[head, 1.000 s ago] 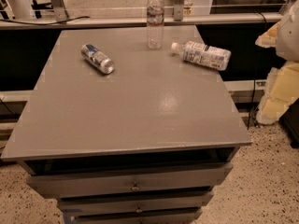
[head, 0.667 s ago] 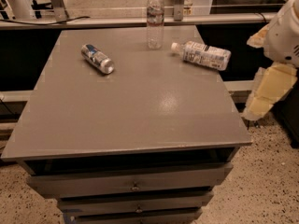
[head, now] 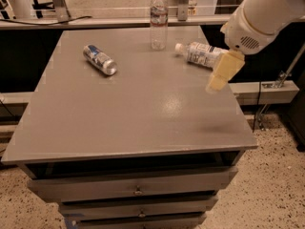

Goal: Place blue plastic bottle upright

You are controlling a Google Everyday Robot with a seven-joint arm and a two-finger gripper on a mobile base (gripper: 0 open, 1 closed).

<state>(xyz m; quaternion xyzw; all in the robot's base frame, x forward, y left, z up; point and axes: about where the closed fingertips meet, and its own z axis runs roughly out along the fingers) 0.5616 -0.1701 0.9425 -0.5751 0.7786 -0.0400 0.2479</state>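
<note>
Grey worktop (head: pixel 143 113) is seen carrying three things: two bottles and one can. One blue plastic bottle (head: pixel 200 54) is laid on its side near the far right corner, its white cap turned to the left. One slimmer clear bottle (head: pixel 158 20) is stood upright just beside it at the far edge. One silver-and-blue can (head: pixel 100 59) is laid on its side, well apart, at the far left. The cream gripper (head: pixel 220 75) is held above the right side of the worktop, overlapping the base end of the blue plastic bottle; the gripper is open, but contact cannot be judged. Three drawers (head: pixel 138 187) are stacked beneath.
</note>
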